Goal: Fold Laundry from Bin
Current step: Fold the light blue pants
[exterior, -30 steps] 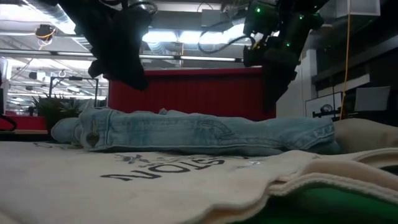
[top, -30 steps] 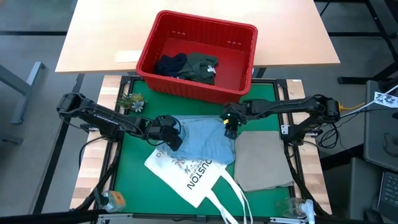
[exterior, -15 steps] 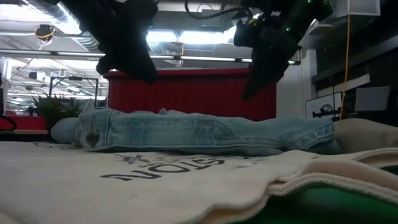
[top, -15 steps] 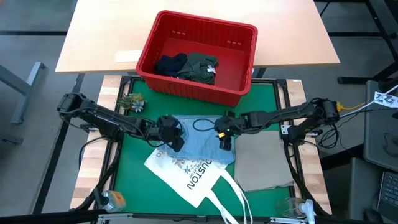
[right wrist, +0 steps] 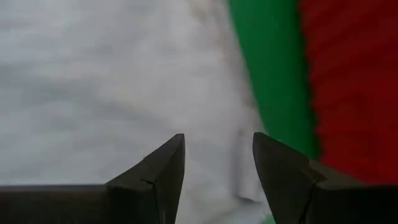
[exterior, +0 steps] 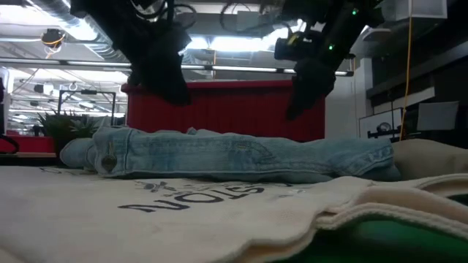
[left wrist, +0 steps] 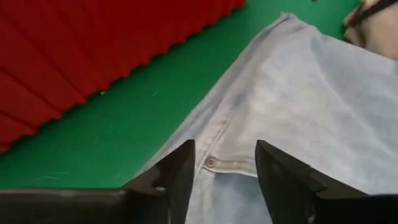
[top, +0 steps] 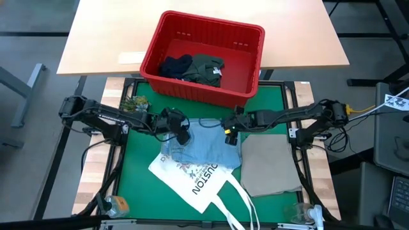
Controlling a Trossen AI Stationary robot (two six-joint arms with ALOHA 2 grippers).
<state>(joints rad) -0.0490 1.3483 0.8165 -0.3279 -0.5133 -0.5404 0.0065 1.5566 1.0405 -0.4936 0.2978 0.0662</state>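
So far the khaki cloth (top: 270, 167) lies folded on the mat and the jeans (top: 203, 146) lie beside it between the left gripper (top: 183, 136) and right gripper (top: 229, 132), both spread apart and empty, while dark garments (top: 193, 68) wait in the bin (top: 245, 93).

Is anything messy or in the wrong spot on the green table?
Yes. The jeans lie partly over the white tote bag, which isn't laundry. Two dark garments sit unfolded in the red bin.
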